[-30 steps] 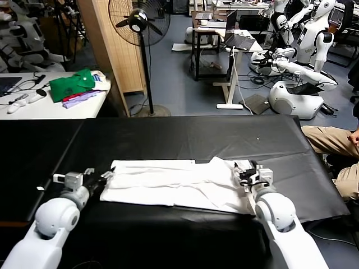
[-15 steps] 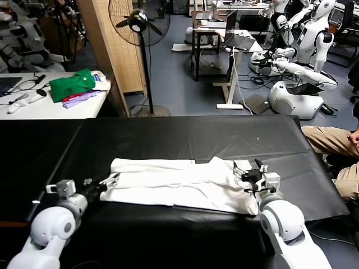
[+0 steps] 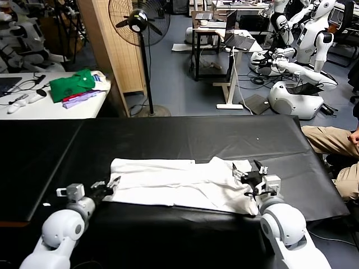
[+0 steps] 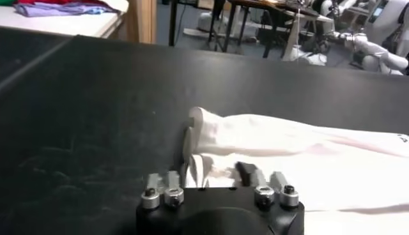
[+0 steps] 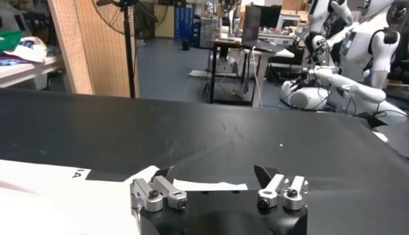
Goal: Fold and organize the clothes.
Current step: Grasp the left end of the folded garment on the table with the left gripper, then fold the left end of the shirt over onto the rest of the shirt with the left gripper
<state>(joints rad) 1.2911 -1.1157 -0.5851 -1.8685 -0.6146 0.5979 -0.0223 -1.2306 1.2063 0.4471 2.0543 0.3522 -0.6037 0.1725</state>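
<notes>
On the black table [image 3: 185,134], the white T-shirt [image 3: 174,185] lies flat and folded into a long strip, near the front edge, between the two arms. The left gripper [image 3: 110,186] is at the left end of the shirt, and its fingers [image 4: 246,174] are closing on the white cloth there but do not hold it yet. The right gripper [image 3: 247,175] is over the right end of the shirt, with its fingers [image 5: 263,174] spread wide and holding nothing. A green garment [image 3: 72,84] lies on a white side table [image 3: 50,106], well apart.
</notes>
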